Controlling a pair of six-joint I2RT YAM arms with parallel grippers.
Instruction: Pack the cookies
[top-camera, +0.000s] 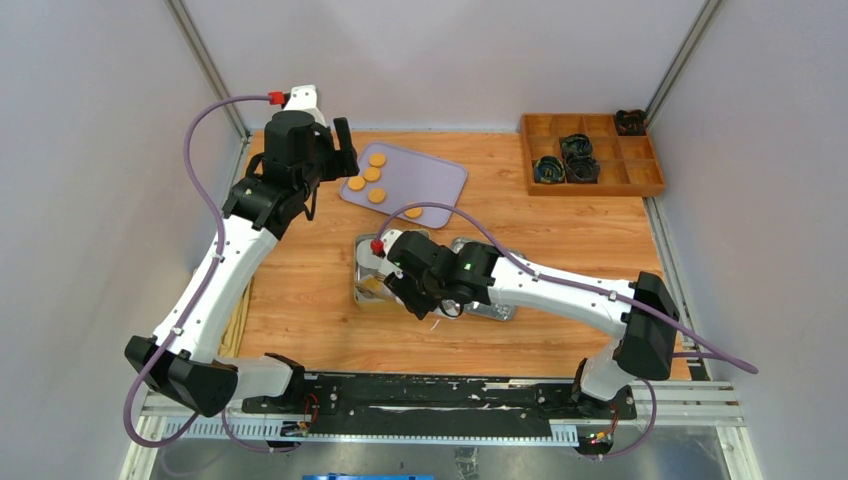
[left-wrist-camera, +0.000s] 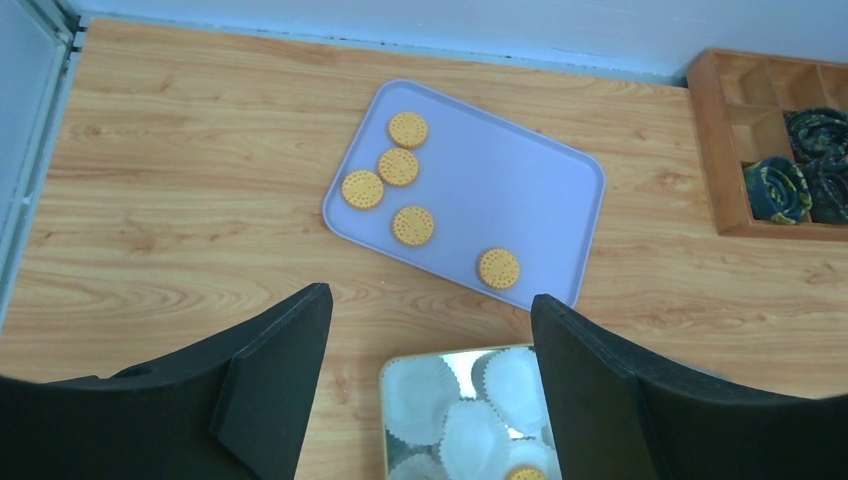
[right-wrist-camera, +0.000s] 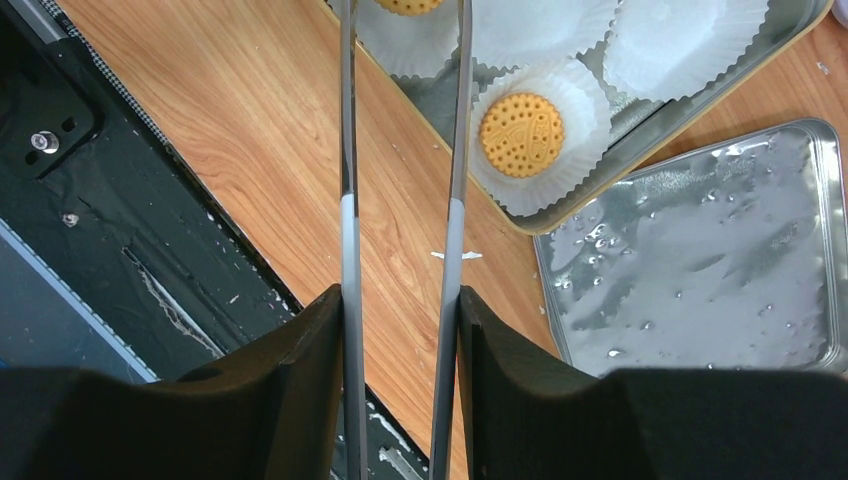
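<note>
Top view: the left arm runs from its near-left base up along the left side, with the elbow out and the wrist turned toward the lavender tray (top-camera: 430, 175). The left pincer (top-camera: 338, 155) hangs at the tray's left end, just beside the cookies (top-camera: 376, 195). Five of them are on the tray, four bunched at the left end and one alone by the near edge. The right arm lies low, stretched from the near-right base leftward across the surface (top-camera: 300, 290). The right pincer (top-camera: 392, 288) is over the tin (top-camera: 358, 262) at centre. A wooden box (top-camera: 590, 185) sits in the far right corner, well apart from both arms. There is bare wood between tray and box, and left of the tin.

Left wrist view: the jaws stand wide with nothing between them. Bare surface is below, with the tray beyond. The tin's corner with white paper cups (left-wrist-camera: 445, 395) is at the bottom, and one cookie there is cut off by the frame edge.

Right wrist view: the pincer is narrow, clamped on the two thin blades of metal tongs (right-wrist-camera: 455, 150). The blades reach into the tin. A cookie shows between the tips at the top edge, but I cannot tell if it is pinched. Another cookie lies in a cup just right of the blades. The silver lid (right-wrist-camera: 690, 280) is just beside the tin. The black rail (right-wrist-camera: 90, 230) runs along the near edge.
</note>
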